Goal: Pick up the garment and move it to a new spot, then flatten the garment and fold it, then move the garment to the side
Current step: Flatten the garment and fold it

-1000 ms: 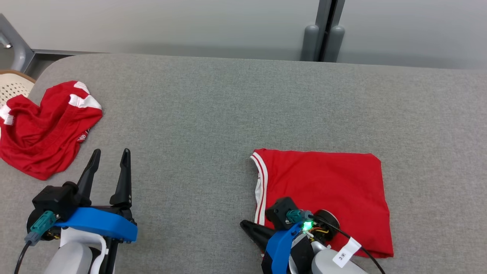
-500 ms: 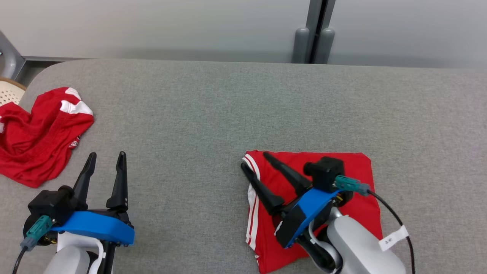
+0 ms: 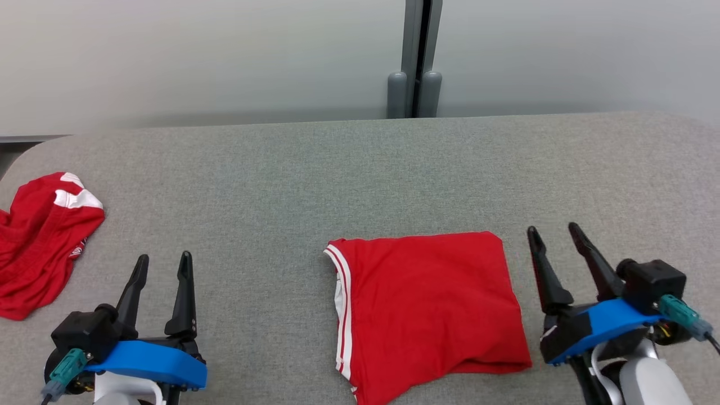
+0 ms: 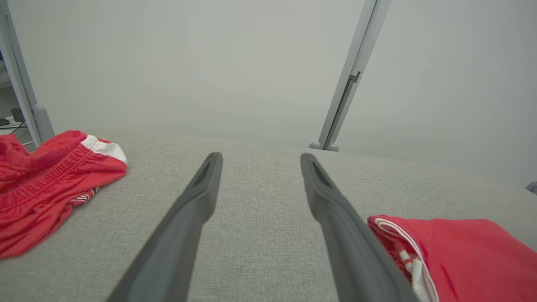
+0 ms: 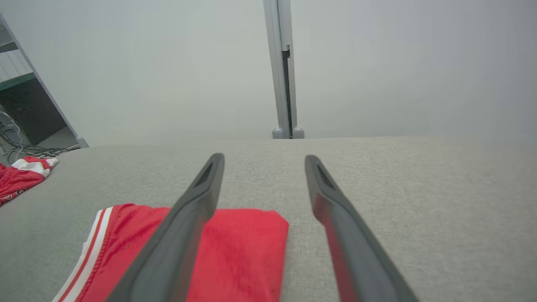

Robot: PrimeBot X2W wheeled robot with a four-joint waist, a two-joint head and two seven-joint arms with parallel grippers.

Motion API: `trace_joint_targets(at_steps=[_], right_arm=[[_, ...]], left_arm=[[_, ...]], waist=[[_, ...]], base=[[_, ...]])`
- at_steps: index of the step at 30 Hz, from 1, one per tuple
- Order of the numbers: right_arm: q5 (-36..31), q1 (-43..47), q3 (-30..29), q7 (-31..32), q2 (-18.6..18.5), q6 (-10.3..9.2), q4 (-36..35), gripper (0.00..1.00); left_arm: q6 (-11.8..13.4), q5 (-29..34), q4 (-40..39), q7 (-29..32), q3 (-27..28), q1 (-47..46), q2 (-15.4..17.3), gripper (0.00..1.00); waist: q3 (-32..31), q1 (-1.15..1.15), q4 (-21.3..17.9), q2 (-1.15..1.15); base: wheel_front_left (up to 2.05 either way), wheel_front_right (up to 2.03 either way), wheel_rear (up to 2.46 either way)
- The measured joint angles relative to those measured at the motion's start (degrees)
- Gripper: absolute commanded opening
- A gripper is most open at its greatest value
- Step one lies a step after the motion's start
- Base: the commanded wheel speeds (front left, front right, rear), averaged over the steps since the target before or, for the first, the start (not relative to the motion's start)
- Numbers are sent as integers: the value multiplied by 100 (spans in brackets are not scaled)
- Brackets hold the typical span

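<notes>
Holding nothing, my left fingers point(image 3: 183, 287) and my right fingers point(image 3: 544, 270) both stand wide apart over the gray bench point(image 3: 281, 185). The red garment point(image 3: 427, 304) lies folded and flat between the two pairs, just beside my right fingers and farther from my left fingers. A crumpled red cloth point(image 3: 39, 242) sits out past my left fingers, well apart from them.

Nothing legible appears anywhere: no word, number or brand. The crumpled red cloth garment with white patches point(image 3: 39, 247) carries a small printed mark point(image 3: 79, 251) at its edge, too small to read.
</notes>
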Motion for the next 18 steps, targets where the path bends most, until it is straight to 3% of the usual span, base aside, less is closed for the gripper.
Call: trace_joint_targets(at_steps=[5,18], right_arm=[[-2,447,-595,200,0,0,-380,100],[58,721,-713,281,1,0,-277,100]], left_arm=[[43,-1,-11,-8,-3,130,-21,100],[144,-2,-49,-24,-8,378,-40,100]], waist=[[-120,0,-113,0],[-338,-1,-170,0]], base=[[0,0,0],[0,0,0]])
